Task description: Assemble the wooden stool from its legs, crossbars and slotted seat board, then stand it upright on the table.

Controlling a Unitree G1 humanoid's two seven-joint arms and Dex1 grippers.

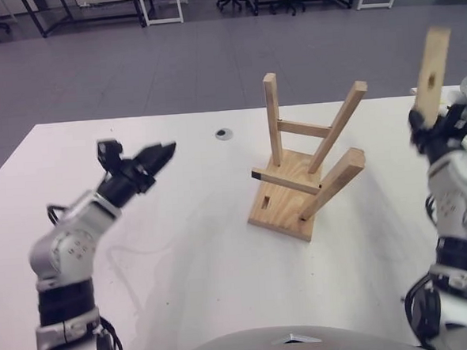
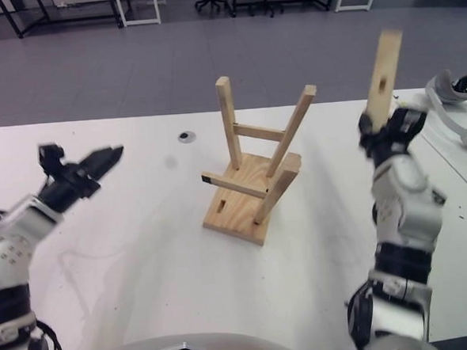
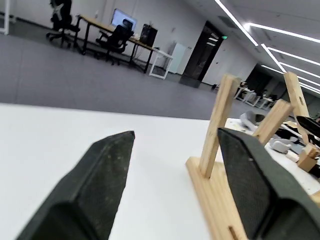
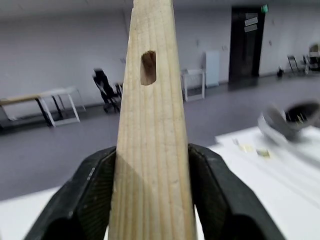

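The slotted seat board (image 1: 280,205) lies flat on the white table (image 1: 182,249) with three legs (image 1: 272,117) standing up from it, two of them joined by a crossbar, and a second crossbar sticking out from the third with its other end free. My right gripper (image 1: 430,125) is held high at the table's right side, shut on a fourth wooden leg (image 1: 432,74) that points upward and has a slot hole (image 4: 148,67) about midway along it. My left gripper (image 1: 157,157) hovers open above the table's left half, aimed toward the stool, nothing between its fingers (image 3: 95,185). The stool's legs (image 3: 216,125) show between those fingers, farther off.
A small round grommet (image 1: 224,133) sits in the table behind the stool. A white headset (image 2: 461,109) lies on the neighbouring table at the far right. Open floor, chairs and desks fill the room behind.
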